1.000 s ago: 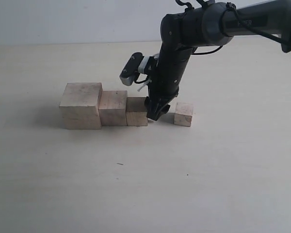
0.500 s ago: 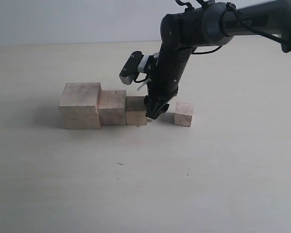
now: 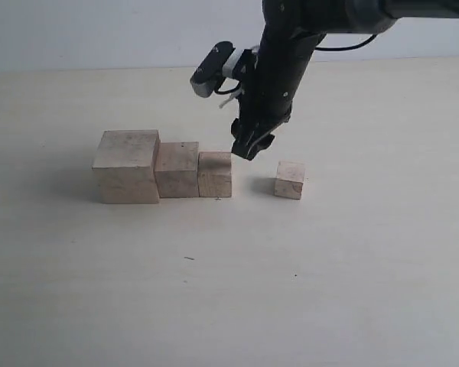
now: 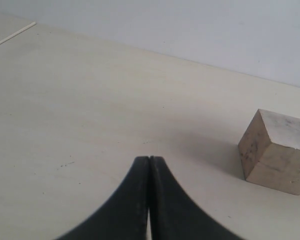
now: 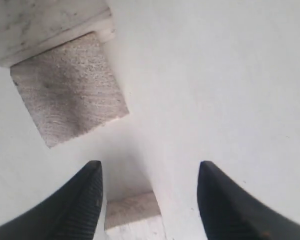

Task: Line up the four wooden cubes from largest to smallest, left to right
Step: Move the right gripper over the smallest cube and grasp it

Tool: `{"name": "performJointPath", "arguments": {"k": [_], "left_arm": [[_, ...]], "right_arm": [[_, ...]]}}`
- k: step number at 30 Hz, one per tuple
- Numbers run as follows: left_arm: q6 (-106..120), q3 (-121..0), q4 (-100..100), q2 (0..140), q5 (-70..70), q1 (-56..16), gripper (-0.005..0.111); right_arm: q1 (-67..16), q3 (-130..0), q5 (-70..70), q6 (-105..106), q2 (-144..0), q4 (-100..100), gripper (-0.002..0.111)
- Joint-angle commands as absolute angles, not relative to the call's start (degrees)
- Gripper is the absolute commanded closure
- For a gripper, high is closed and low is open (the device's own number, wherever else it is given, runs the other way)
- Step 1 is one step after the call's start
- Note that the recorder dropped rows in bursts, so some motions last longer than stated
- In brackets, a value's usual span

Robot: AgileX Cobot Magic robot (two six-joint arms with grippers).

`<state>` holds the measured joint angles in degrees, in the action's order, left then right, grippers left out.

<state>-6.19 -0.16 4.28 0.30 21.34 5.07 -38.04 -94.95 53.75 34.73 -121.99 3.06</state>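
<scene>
Four pale beige raw-wood cubes stand on the light cream table [image 3: 352,290] in the exterior view. Three form a touching row at centre left of the frame, stepping down in height toward the right: the largest cube [image 3: 126,164], then the second cube [image 3: 177,169], then the third cube [image 3: 215,174]. The smallest cube [image 3: 289,180] stands alone near the row's right end, with a strip of bare table between it and the third cube. The black right gripper [image 3: 250,149] hangs from the arm entering at the upper right, its tip in the air above that gap and touching no cube. The right wrist view shows its jaws apart and holding nothing. The top of the smallest cube [image 5: 132,212] shows between the two black ribbed fingers [image 5: 85,200]. The left gripper [image 4: 149,167] does not appear in the exterior view. Its wrist view shows the jaws pressed together on nothing, raised over bare table, with one pale wood cube [image 4: 275,150] well apart from the tips.
</scene>
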Motion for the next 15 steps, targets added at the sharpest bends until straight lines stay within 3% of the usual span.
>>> {"name": "performJointPath", "arguments": {"k": [1, 12, 15], "left_arm": [[-6.27, 0.00, 4.64, 0.00, 20.86, 5.06, 0.107], [-6.27, 0.00, 4.64, 0.00, 20.86, 5.06, 0.107], [-6.27, 0.00, 4.64, 0.00, 20.86, 5.06, 0.107]], "right_arm": [[-37.90, -94.72, 54.82, 29.04, -118.19, -1.48, 0.054], [-37.90, -94.60, 61.34, -6.21, -118.05, -11.09, 0.053], [-37.90, -94.60, 61.26, -18.66, -118.05, -12.71, 0.048]]}}
